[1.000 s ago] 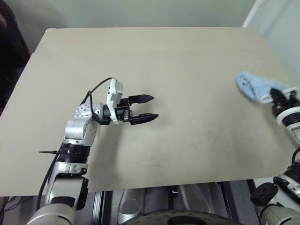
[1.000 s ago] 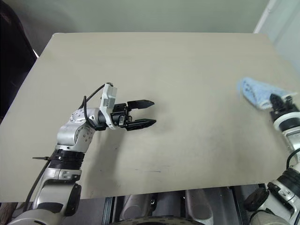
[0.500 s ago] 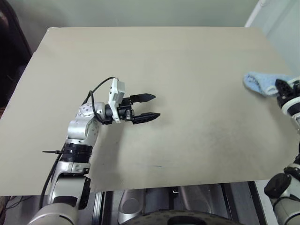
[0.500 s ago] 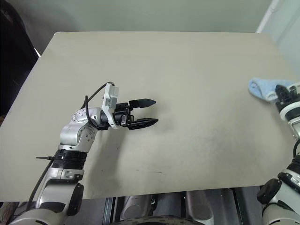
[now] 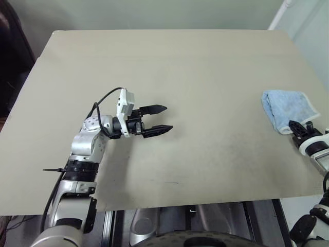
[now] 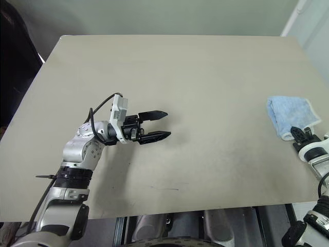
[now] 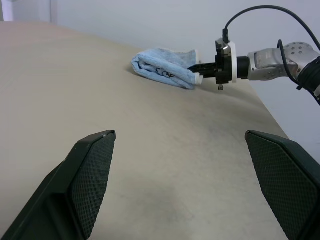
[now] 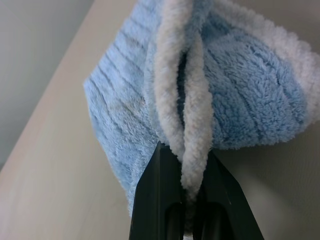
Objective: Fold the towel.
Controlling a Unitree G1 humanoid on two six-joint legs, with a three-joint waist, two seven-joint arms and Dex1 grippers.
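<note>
The towel [image 5: 286,107] is lying doubled over near the worktop's [image 5: 205,77] right edge. The right tool [image 5: 299,132] is pinching its white hem; the left tool [image 5: 160,119], spread, is waiting mid-worktop. Release and perhaps another fold remain.

Towel [image 5: 286,107] on the table [image 5: 205,67] near its right edge, left tool [image 5: 160,119] well apart leftward.

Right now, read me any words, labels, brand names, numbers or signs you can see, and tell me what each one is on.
No text can be read in these views.
The towel carries a small dark stitched mark on its side: too small to read.
The table bears no print or label.
The left gripper and right gripper show no legible marking.
</note>
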